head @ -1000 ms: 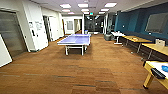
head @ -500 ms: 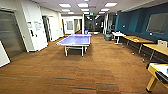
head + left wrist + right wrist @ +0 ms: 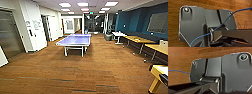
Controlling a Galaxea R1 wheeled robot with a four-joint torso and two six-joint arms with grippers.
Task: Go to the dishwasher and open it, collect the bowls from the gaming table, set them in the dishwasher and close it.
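Jaws' state cannot be told, while the gaming table point(image 3: 160, 71) stands at the head view's lower right.

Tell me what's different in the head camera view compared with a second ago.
The whole view has shifted, so the camera moved with the robot; nothing in the room moved. The yellow-edged, white-topped table at the right edge sits a little farther out of view. The blue ping-pong table and brown wood-look floor are unchanged.

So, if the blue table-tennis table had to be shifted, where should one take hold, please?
Probably the table-tennis table's near end edge, approached from the wooden floor in front: the thin top overhangs its white legs, leaving the jaws room above and below.
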